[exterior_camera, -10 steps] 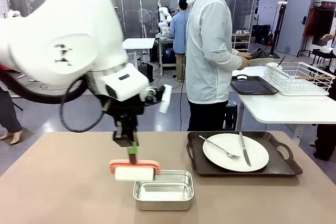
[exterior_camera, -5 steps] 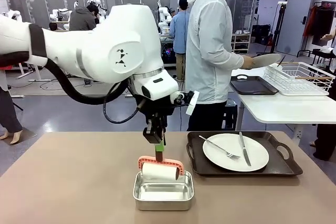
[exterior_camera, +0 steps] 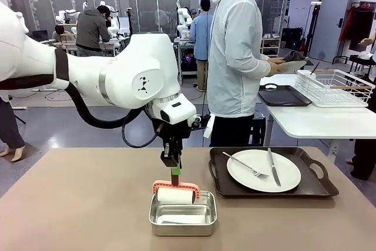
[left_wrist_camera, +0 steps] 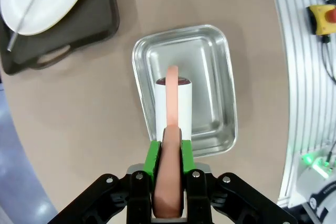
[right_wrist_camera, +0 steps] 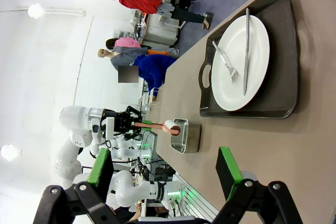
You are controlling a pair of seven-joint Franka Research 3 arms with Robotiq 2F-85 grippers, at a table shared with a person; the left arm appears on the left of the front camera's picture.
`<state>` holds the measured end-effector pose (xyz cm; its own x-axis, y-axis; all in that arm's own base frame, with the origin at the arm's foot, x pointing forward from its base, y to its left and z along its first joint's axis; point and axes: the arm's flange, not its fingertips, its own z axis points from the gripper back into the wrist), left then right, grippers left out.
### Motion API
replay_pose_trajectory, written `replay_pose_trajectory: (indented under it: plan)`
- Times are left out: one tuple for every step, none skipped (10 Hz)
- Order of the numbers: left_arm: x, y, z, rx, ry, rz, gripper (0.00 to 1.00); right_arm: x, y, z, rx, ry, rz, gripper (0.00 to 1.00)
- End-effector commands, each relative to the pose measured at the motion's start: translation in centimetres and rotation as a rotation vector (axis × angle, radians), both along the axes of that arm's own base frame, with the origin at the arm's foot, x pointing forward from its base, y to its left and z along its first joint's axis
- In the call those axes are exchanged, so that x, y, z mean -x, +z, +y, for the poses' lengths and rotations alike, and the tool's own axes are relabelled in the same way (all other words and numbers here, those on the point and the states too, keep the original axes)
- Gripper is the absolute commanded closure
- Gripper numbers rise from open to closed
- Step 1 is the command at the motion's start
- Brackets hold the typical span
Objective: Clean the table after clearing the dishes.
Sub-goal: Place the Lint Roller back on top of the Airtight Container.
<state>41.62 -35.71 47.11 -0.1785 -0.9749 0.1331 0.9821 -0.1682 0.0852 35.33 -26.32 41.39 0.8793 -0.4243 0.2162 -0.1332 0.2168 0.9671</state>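
Note:
My left gripper (exterior_camera: 174,168) is shut on the pink handle of a lint roller (exterior_camera: 174,195), whose white roll hangs just above a shiny steel pan (exterior_camera: 182,214). In the left wrist view the green pads of the gripper (left_wrist_camera: 170,148) clamp the handle, and the roll (left_wrist_camera: 176,103) lies over the pan (left_wrist_camera: 210,77). One of the dishes, a white plate (exterior_camera: 263,170) with fork and knife, sits on a dark tray (exterior_camera: 317,189) on the right of the beige table (exterior_camera: 70,204). My right gripper (right_wrist_camera: 164,171) is open and holds nothing, hovering above the table short of the plate (right_wrist_camera: 241,61).
A person (exterior_camera: 235,51) stands at the far edge, turned toward a white side table (exterior_camera: 317,123) that carries a second dark tray (exterior_camera: 282,96) and a wire rack (exterior_camera: 335,86). The left half of the beige table is bare.
My left arm carried the roller rightward from beside the pan to over it and lowered it a little. The person's plate is still held over the side table.

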Motion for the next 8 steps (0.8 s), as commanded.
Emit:
replay_pose_trajectory:
  plan:
    - [-1.2,-1.0,-0.9,0.01,0.05,0.007,0.79,0.1,0.3,0.0,-0.005,0.0,-0.009,0.0]
    - [-2.2,-1.7,-1.0,0.002,0.096,0.025,0.79,0.1,0.3,0.0,-0.005,0.0,-0.009,0.0]
    - [-3.0,-2.5,-1.1,0.019,0.133,0.049,0.79,0.1,0.3,0.0,-0.005,0.0,-0.009,0.0]
    - [-3.5,-3.7,-1.1,0.014,0.151,0.064,0.79,0.1,0.3,0.0,-0.005,0.0,-0.009,0.0]
    - [-4.1,-4.6,-1.0,0.003,0.156,0.074,0.79,0.1,0.3,0.0,-0.005,0.0,-0.009,0.0]
    - [-4.5,-5.4,-0.9,-0.001,0.162,0.084,0.79,0.1,0.3,0.0,-0.005,0.0,-0.009,0.0]
    - [-5.0,-6.0,-0.7,-0.007,0.17,0.097,0.79,0.1,0.3,0.0,-0.005,0.0,-0.009,0.0]
    - [-5.1,-6.1,-0.7,-0.008,0.165,0.107,0.79,0.1,0.3,0.0,-0.005,0.0,-0.009,0.0]
